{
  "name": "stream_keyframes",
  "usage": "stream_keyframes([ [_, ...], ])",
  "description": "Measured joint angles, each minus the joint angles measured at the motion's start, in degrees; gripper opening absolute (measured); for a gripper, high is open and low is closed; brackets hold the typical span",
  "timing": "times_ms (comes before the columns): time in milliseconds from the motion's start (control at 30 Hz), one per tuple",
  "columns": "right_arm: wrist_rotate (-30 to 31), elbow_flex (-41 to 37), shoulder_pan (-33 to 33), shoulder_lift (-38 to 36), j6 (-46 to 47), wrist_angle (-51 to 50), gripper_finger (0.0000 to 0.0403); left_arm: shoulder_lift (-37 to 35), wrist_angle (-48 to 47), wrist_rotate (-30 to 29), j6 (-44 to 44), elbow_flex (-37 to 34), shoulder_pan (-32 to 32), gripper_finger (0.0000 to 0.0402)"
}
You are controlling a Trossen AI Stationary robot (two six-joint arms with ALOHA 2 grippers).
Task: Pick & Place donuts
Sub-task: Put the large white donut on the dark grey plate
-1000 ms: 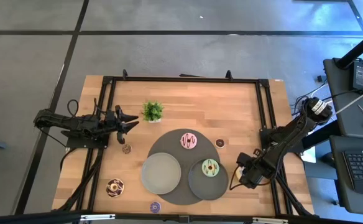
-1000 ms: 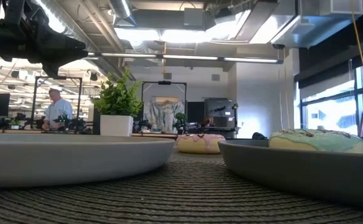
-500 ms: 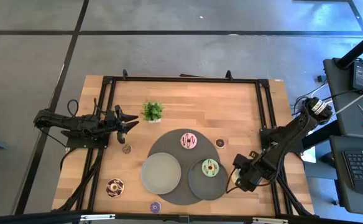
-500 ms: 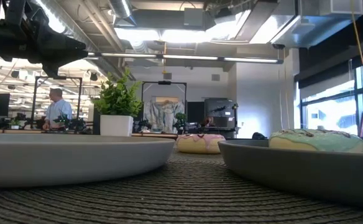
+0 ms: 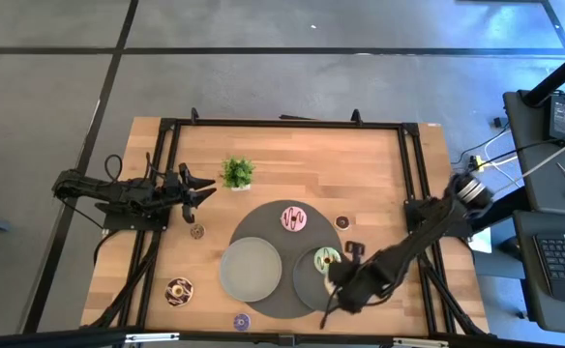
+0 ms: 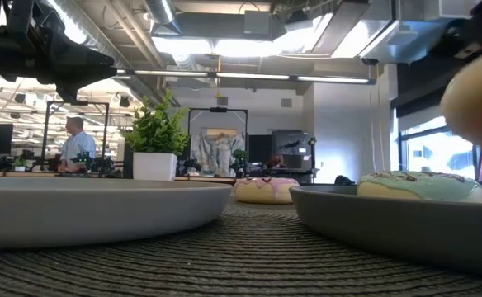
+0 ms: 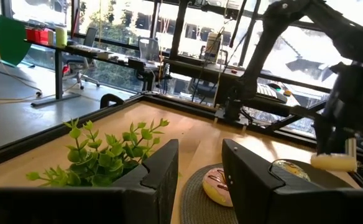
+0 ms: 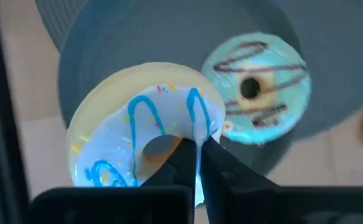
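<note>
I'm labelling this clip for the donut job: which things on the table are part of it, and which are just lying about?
Job:
- cream donut, in the right gripper
- green donut
- pink donut
- chocolate-sprinkled donut
- small donuts
- grey plates

Lying about:
- potted plant
- left gripper, idle

A cream donut striped in blue is seen; the green donut is striped brown, on a grey plate; the pink donut is dark-striped.

Right claw clamped shut, left claw parted, hovering
</note>
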Motion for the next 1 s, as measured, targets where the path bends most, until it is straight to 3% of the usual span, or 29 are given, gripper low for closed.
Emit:
stream_keyframes([
  [333,-0.2,13.9,0.0,12.0,-6.7,-9.6,0.0014,0.0,0.0,0.0,0.0,0.0,0.0,0.012],
  [567,-0.3,13.7,0.0,13.5,-4.3,-15.9,0.0014,0.0,0.0,0.0,-0.1,0.0,0.0,0.012],
  [1000,-3.2,13.7,0.0,13.5,-4.0,-13.5,0.0015,0.0,0.0,0.0,-0.1,0.0,0.0,0.012],
])
